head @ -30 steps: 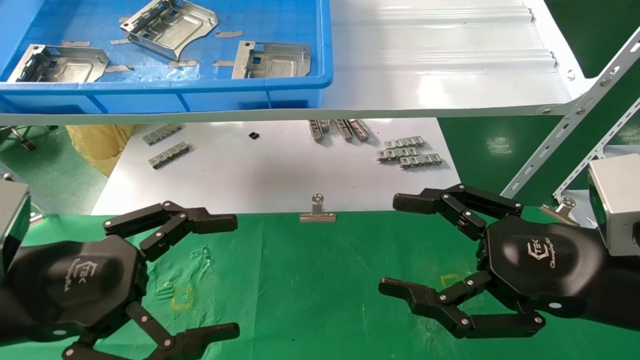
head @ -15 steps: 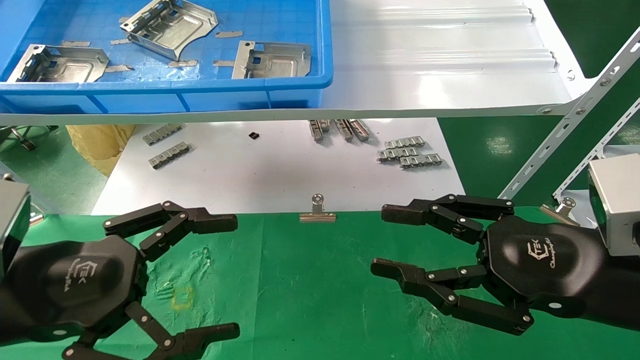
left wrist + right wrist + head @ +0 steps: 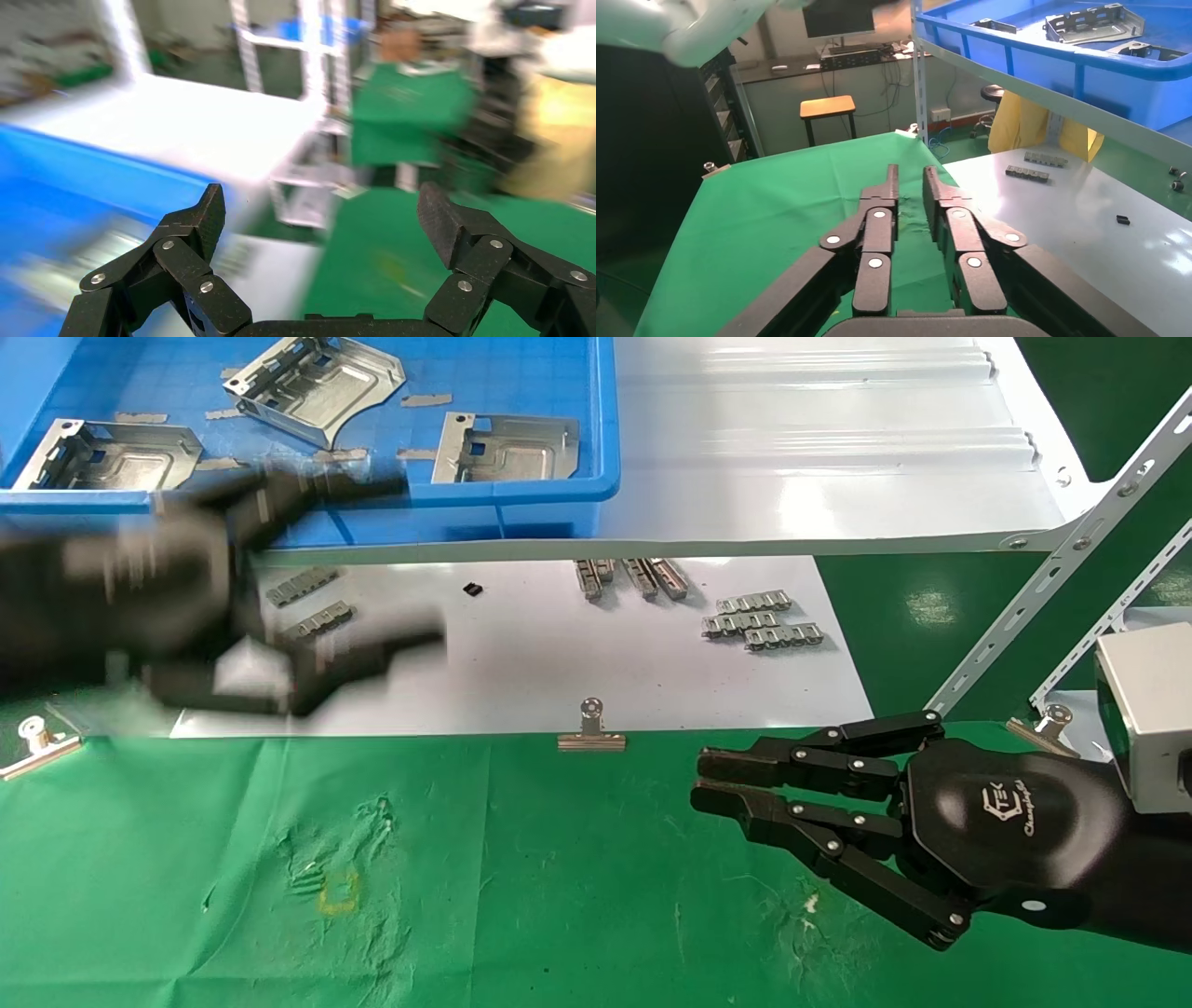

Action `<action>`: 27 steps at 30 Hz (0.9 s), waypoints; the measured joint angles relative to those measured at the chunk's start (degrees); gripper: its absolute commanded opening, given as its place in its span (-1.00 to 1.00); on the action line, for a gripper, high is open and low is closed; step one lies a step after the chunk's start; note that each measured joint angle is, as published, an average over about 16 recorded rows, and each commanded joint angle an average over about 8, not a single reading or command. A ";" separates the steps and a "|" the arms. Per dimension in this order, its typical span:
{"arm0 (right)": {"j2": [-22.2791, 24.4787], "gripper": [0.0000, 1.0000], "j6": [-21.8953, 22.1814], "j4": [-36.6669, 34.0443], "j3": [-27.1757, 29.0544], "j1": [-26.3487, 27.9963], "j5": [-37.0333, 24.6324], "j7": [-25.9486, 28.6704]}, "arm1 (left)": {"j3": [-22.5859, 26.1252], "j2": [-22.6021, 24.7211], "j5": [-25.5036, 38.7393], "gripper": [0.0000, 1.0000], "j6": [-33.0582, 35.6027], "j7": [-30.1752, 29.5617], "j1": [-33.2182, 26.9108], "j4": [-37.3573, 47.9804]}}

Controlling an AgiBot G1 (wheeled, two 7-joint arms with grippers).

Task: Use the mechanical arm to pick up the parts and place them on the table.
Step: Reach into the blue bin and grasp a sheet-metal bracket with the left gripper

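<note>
Parts: you have three stamped plates in the blue bin [image 3: 559, 491] on the upper shelf: one at the bin's left end [image 3: 107, 456], one tilted near the middle [image 3: 317, 385], one toward its right end [image 3: 507, 449]. Each lies apart from the others, and no claw touches any of them.
Left gripper [image 3: 368, 565]: you see it raised in front of the bin's front wall, above the white sheet [image 3: 521, 663]. It is blurred in the head view, so its exact height is hard to judge. The left wrist view shows its fingers [image 3: 193, 225] spread wide with nothing between them.
Right gripper [image 3: 712, 782]: it hovers well above the table [image 3: 559, 896], at the right, with its fingers drawn together, nearly touching, and empty.
Around: ridged metal strips [image 3: 764, 626] lie on the white sheet, and a binder clip [image 3: 591, 733] sits on the cloth's far edge.
</note>
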 measured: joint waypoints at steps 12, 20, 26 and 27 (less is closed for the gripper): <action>0.00 -1.00 0.00 0.00 0.00 0.00 0.00 0.00 | 7.57 13.32 18.58 1.00 -13.68 4.36 -24.83 33.24; 0.00 0.42 0.00 0.00 0.00 0.00 0.00 0.00 | 9.90 19.41 24.31 -0.69 -25.24 7.60 -31.86 48.28; 0.00 1.00 0.00 0.00 0.00 0.00 0.00 0.00 | 10.83 21.76 26.27 -1.00 -30.73 8.60 -34.02 53.96; 0.00 1.00 0.00 0.00 0.00 0.00 0.00 0.00 | 10.97 21.99 26.51 -1.00 -31.22 8.67 -34.27 54.58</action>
